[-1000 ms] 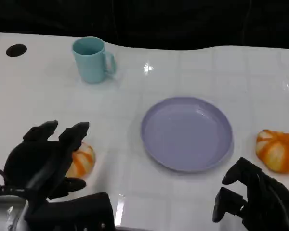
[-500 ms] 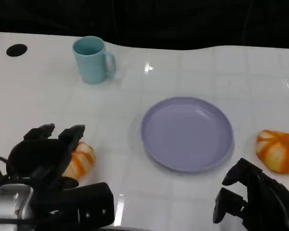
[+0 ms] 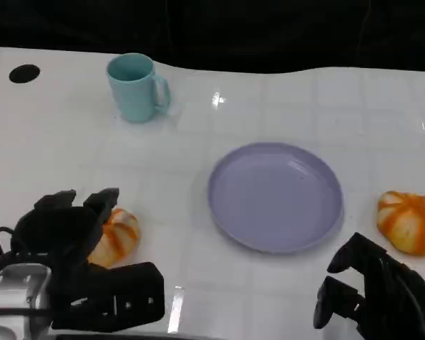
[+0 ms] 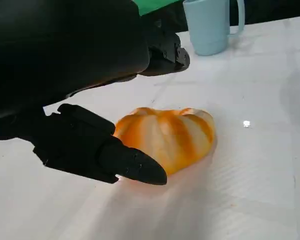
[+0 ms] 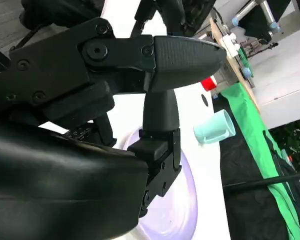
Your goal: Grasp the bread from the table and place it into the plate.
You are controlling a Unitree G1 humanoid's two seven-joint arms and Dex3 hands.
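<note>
1. Hovering over the near-left part of the white bench (image 3: pixel 198 106), the left hand (image 3: pixel 60 227) sits right above an orange-and-white striped bread (image 3: pixel 113 236).
2. In the left wrist view the bread (image 4: pixel 165 137) rests on the bench, with one black finger (image 4: pixel 102 152) alongside its near side and the other fingers (image 4: pixel 162 55) arched over it with a gap between.
3. The fingers look spread around the bread, not pressed onto it; the lower finger seems to touch or nearly touch the crust, and I cannot tell which.
4. The bread is not lifted; it lies flat on the bench, well to the left of the plate.
5. The lilac plate (image 3: pixel 275 196) stands in the middle of the bench with nothing on it.
6. A second striped bread (image 3: pixel 409 222) lies on the bench just right of the plate, apart from its rim.
7. The right hand (image 3: pixel 372 290) is low at the near-right edge, nearer than that second bread, touching nothing.
8. Its fingers (image 5: pixel 162 60) appear closed with nothing between them in the right wrist view, where the plate (image 5: pixel 182 200) shows beyond them.
9. A pale blue mug (image 3: pixel 136 88) stands upright at the far left of the bench, handle pointing right, well apart from everything else.
10. A dark round hole (image 3: pixel 24 73) marks the bench's far-left corner.
</note>
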